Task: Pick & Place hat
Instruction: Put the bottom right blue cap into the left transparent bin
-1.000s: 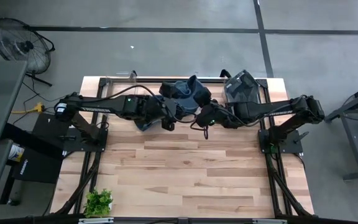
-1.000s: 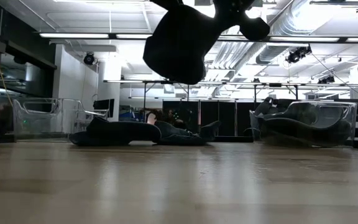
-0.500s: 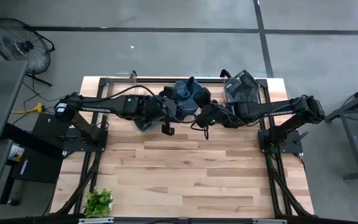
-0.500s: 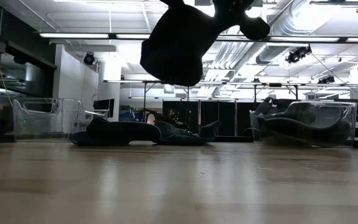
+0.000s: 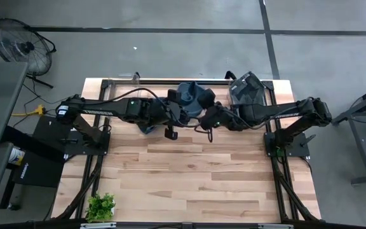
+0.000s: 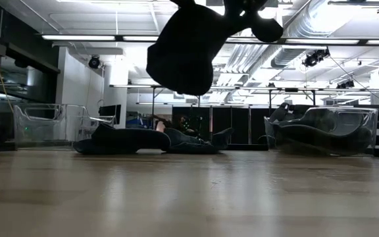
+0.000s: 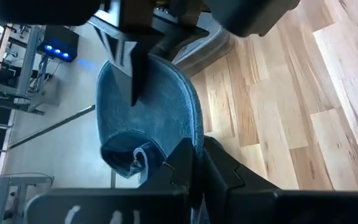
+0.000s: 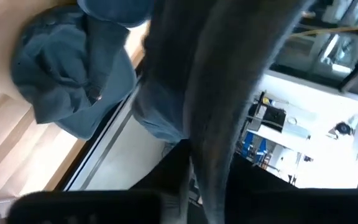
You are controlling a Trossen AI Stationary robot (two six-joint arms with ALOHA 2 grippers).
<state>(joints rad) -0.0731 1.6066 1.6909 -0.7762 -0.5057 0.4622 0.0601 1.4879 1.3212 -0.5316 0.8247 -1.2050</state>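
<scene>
A blue hat [image 5: 192, 98] hangs high above the table's far middle, held between both grippers; in the low view it is a dark shape [image 6: 186, 46] well clear of the wood. My left gripper [image 5: 178, 113] is shut on it from the left, and my right gripper [image 5: 206, 116] is opening on it from the right. The left wrist view shows the hat's brim [image 7: 151, 106] spread out ahead of the fingers. More dark hats [image 6: 143, 140] lie in a heap on the table below. My left gripper pinches the edge of the hat's brim [image 7: 194, 146] between its two shut fingers, coming from the table's left. The hat is lifted clear of the table. My right gripper is letting go of the opposite side of the hat [image 7: 132, 93], with its fingers [image 7: 129, 62] coming from the table's right. In its own wrist view the cloth [image 8: 210, 93] runs edge-on between its fingers.
A clear bin with hats [image 5: 246, 89] stands at the far right corner; another clear bin [image 6: 45, 125] shows at the far left in the low view. A small green plant [image 5: 100, 207] sits at the near left corner. The table's near half is bare wood [image 5: 196, 178].
My left gripper has moved in toward the hat and taken hold of its brim. The hat, kept aloft by my right gripper, has swung slightly toward the left and its outline has drawn together.
</scene>
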